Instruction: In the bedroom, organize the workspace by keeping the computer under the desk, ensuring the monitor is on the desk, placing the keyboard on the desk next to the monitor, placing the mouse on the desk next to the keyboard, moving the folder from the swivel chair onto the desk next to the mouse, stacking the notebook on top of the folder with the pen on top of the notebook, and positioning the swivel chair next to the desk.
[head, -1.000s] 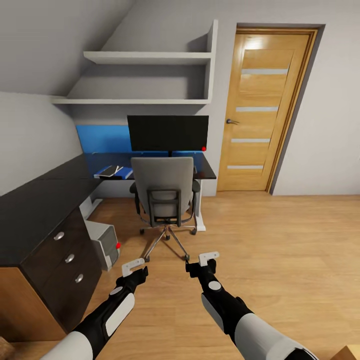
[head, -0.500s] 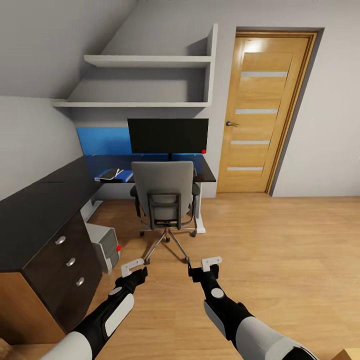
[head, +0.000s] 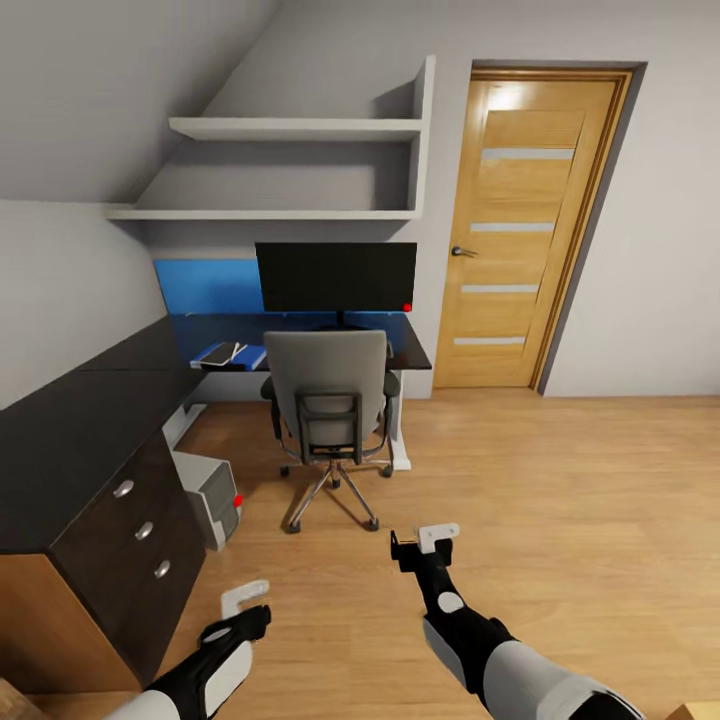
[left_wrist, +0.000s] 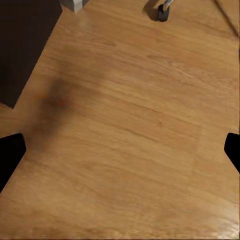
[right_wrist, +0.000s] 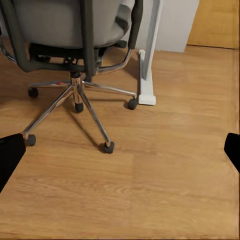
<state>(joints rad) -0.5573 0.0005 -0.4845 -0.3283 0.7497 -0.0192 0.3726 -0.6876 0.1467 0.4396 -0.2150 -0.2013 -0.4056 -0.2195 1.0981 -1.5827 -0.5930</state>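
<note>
The monitor stands on the black desk. Pushed in before it is the swivel chair, its back toward me, also seen in the right wrist view. Left of the chair, on the desk, the blue folder carries the dark notebook and the pen. The computer sits on the floor beside the drawer block. Keyboard and mouse are hidden. My left gripper and right gripper hang open over the floor, holding nothing.
A wooden door is shut at the right of the desk. White shelves hang above the monitor. The desk's white leg stands next to the chair's star base. Light wood floor stretches to the right.
The view has pulled back a little, so desk and chair look smaller. My left arm has drawn back and down toward me; the right gripper has shifted slightly right.
</note>
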